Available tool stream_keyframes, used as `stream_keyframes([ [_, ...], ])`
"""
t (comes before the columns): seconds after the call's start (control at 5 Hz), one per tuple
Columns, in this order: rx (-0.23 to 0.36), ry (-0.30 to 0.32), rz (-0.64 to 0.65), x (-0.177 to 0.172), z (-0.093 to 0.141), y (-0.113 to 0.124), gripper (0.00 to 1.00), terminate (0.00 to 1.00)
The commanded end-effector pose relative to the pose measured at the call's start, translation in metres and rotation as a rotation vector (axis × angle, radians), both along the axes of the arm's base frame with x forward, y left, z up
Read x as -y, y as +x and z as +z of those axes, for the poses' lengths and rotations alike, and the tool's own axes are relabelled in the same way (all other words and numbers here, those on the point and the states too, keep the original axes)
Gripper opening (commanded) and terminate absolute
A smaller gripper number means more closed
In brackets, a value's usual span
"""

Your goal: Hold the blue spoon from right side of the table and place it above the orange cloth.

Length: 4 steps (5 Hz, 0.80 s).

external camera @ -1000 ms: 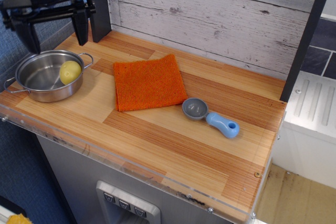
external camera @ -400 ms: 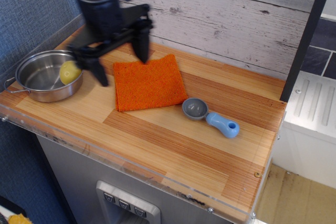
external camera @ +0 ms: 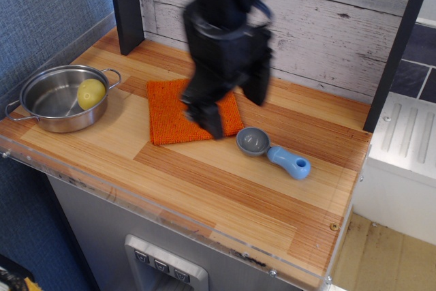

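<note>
You are in the approach step: your gripper (external camera: 235,105) hangs over the orange cloth (external camera: 170,117) with fingers (external camera: 211,122) spread wide and empty, so next carry it right of the cloth and lower it around the blue spoon (external camera: 274,152) lying on the worktop (external camera: 204,189).

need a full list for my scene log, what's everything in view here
spoon: 1, grey bowl and light-blue handle, flat on the table right of the cloth
cloth: 1, orange, mid table, partly hidden by the gripper
pot: 1, steel, left end of the table
yellow fruit: 1, inside the pot
table: 1, striped wood, clear front edge
plank wall: 1, whitish, behind the table
dark posts: 2, back left and back right corners
gripper: 1, black, blurred, fingers spread, above the cloth's right side, holding nothing
</note>
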<state>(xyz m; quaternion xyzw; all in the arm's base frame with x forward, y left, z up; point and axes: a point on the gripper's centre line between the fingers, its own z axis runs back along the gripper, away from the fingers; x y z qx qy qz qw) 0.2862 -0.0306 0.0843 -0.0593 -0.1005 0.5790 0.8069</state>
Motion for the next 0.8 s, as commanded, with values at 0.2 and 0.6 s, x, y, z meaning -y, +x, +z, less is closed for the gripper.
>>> stream_keyframes([
  [0.2, -0.021, -0.053, 0.123, 0.048, -0.024, 0.028, 1.0, 0.0],
  [0.6, -0.057, -0.049, 0.112, 0.044, -0.052, 0.049, 1.0, 0.0],
])
